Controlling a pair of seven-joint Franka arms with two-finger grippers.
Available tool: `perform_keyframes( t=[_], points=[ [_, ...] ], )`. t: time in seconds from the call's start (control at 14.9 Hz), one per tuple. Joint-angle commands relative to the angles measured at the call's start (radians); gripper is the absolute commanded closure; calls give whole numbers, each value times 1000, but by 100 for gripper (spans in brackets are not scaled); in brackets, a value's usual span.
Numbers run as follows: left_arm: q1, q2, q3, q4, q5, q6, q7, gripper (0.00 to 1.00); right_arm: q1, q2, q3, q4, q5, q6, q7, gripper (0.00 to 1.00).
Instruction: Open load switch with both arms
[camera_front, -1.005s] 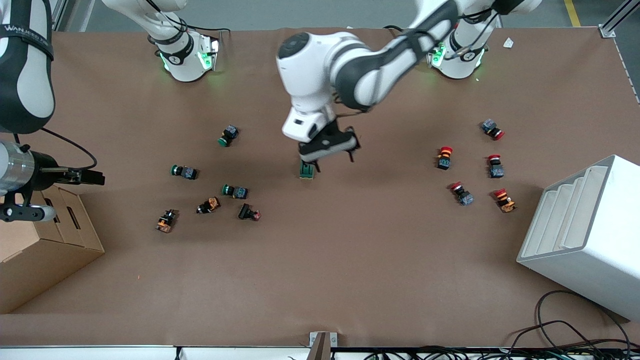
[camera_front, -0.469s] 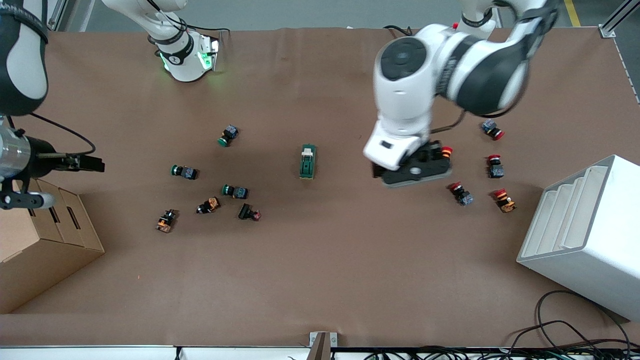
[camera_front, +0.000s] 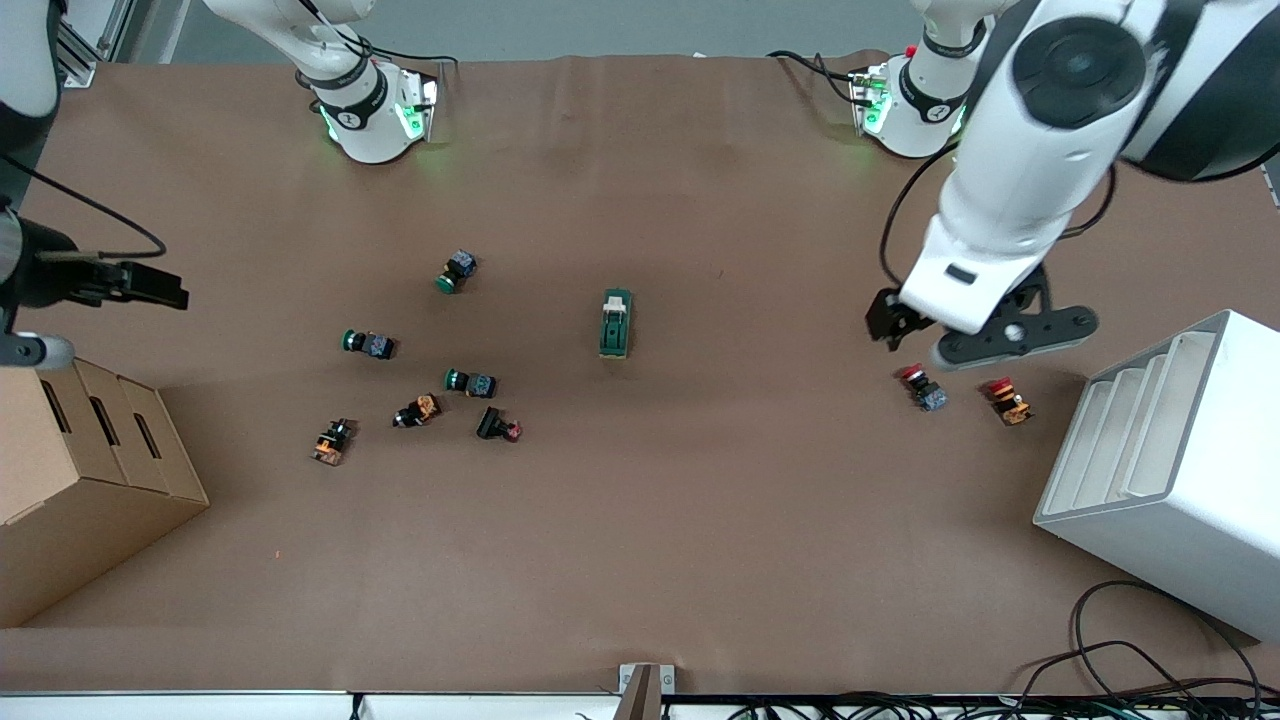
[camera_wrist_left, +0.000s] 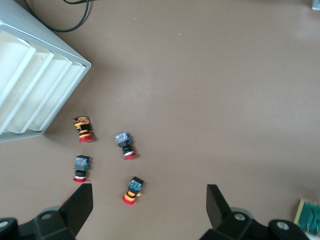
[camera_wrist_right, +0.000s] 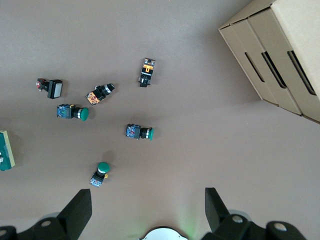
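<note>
The load switch (camera_front: 616, 323), a dark green block with a white lever piece at the end nearer the robots' bases, lies alone mid-table. It shows at the edge of the left wrist view (camera_wrist_left: 310, 217) and of the right wrist view (camera_wrist_right: 5, 150). My left gripper (camera_front: 975, 335) hangs open and empty over the red push-buttons toward the left arm's end, well away from the switch; its fingers (camera_wrist_left: 82, 200) stand wide apart. My right gripper (camera_front: 135, 283) is open and empty (camera_wrist_right: 147, 202), up in the air by the cardboard box at the right arm's end.
Red push-buttons (camera_front: 925, 388) (camera_front: 1008, 400) lie under the left gripper, beside a white slotted rack (camera_front: 1170, 470). Green and orange push-buttons (camera_front: 470, 382) (camera_front: 368, 343) (camera_front: 458, 270) are scattered toward the right arm's end. A cardboard box (camera_front: 90, 470) stands there. Cables (camera_front: 1130, 660) lie at the table's front edge.
The left gripper, open above the load switch a second ago, has risen and swung away toward the left arm's end. The switch stays on the table. The right gripper drifted slightly.
</note>
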Motion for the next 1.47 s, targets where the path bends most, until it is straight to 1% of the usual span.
perform_keyframes(
  t=[0.0,0.13,0.2,0.34,0.47,0.6,0.67,0.94,1.21,1.41],
  points=[
    [-8,-103,110,-35,-65,-34,187,0,-14,-101,8,-104,14,24,-9,0],
    [-45,-146,233,-40,-112,-41,332,0,-12,-181,8,-195,14,65,-9,0],
    [-52,-167,286,-41,-159,-69,377,0,-12,-231,8,-252,14,96,-7,0],
    [-64,-195,365,-44,-227,-127,408,0,-14,-300,6,-322,16,119,-7,0],
    [-87,-219,432,-59,-275,-141,426,0,-14,-328,3,-331,16,111,-7,0],
    [-90,-245,506,-85,-321,-141,543,0,-14,-350,3,-331,17,105,-7,0],
    [-101,-265,532,-117,-324,-141,578,0,-14,-354,3,-329,17,102,-7,0],
    [-99,-321,543,-182,-322,-141,603,0,-12,-362,3,-322,19,101,-3,0],
    [-95,-336,543,-175,-318,-147,609,0,-14,-357,1,-319,30,97,2,0],
    [-92,-324,548,-170,-319,-144,609,0,-24,-337,-12,-262,46,93,10,0]
  ],
)
